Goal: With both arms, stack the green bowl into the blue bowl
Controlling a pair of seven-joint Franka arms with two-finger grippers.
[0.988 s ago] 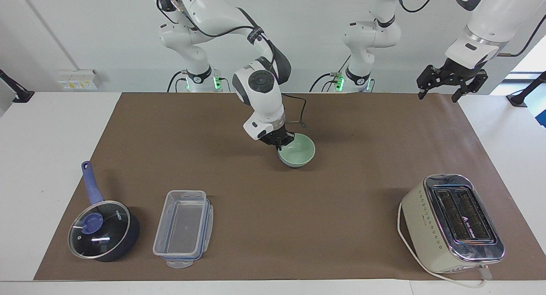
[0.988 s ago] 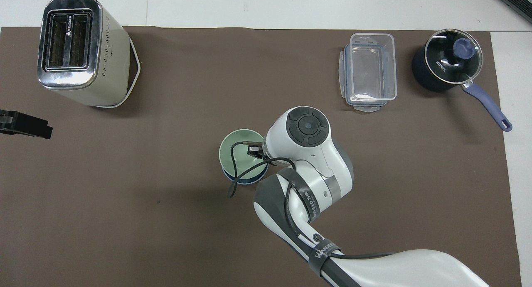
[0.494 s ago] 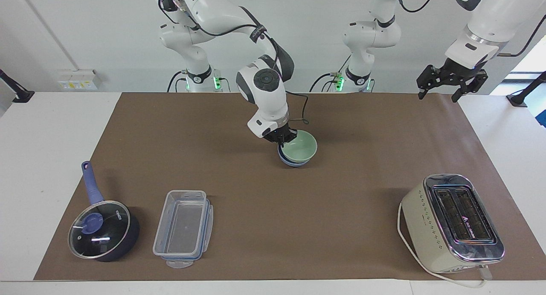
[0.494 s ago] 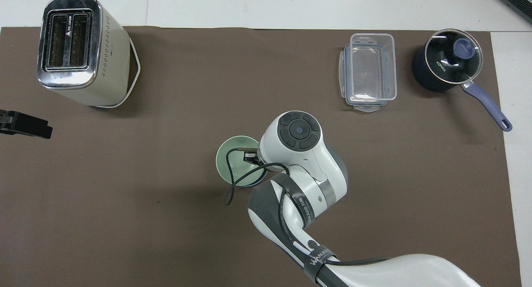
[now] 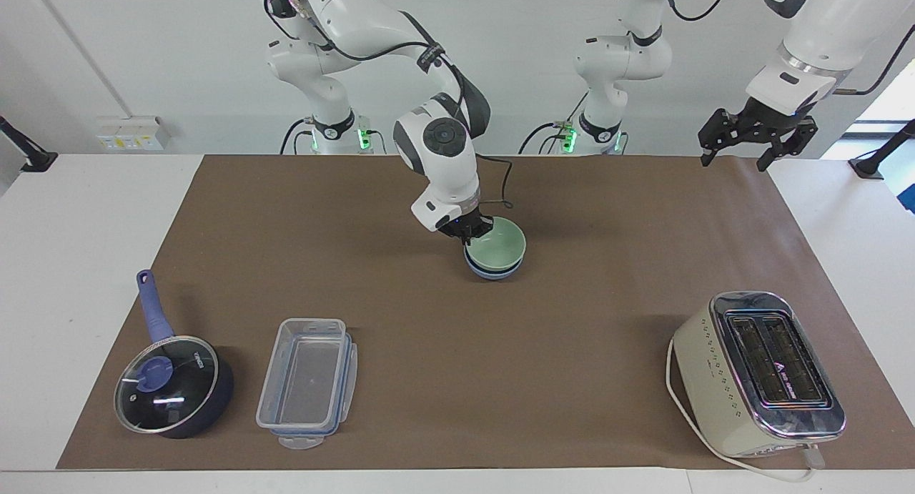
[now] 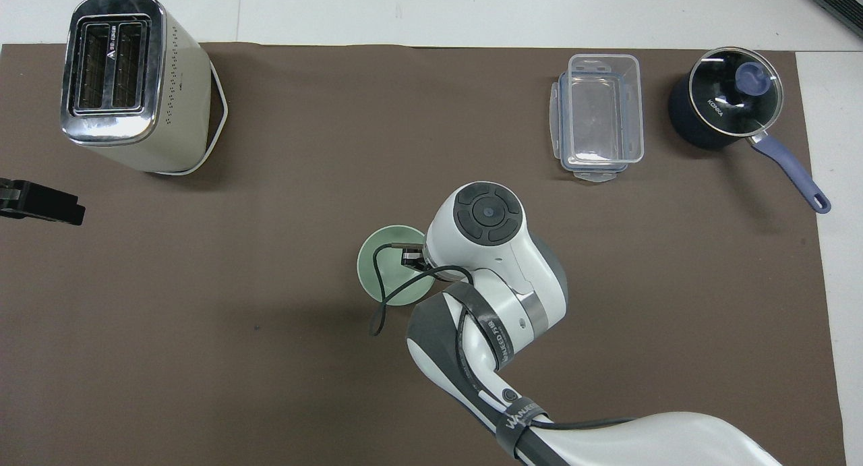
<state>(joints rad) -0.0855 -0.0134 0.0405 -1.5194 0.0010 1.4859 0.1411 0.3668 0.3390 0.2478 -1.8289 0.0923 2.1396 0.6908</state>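
A: What lies nearest the robots?

B: The left gripper (image 5: pixel 749 146), raised over the edge of the brown mat (image 5: pixel 607 322) at the left arm's end of the table (image 5: pixel 71 215), its fingers (image 5: pixel 706 155) spread apart and holding nothing. The left arm waits there.

A: And at the middle of the mat?

B: The green bowl (image 5: pixel 498 245) sits nested in the blue bowl (image 5: pixel 493 272), of which only a band below the green rim shows in the facing view. In the overhead view the green bowl (image 6: pixel 384 267) covers the blue one almost wholly. The right gripper (image 5: pixel 470 230) is at the green bowl's rim, on the side toward the right arm's end, its fingers clamped on that rim.

A: What stands farther from the robots?

B: Three things, well apart from the bowls. A cream toaster (image 5: pixel 758 372) stands toward the left arm's end, its white cord (image 5: pixel 686 430) curled around its base. Toward the right arm's end lies a clear plastic box (image 5: pixel 307 381), and just beside it a dark blue saucepan (image 5: pixel 175 387) with a glass lid, its handle (image 5: pixel 153 314) pointing toward the robots.
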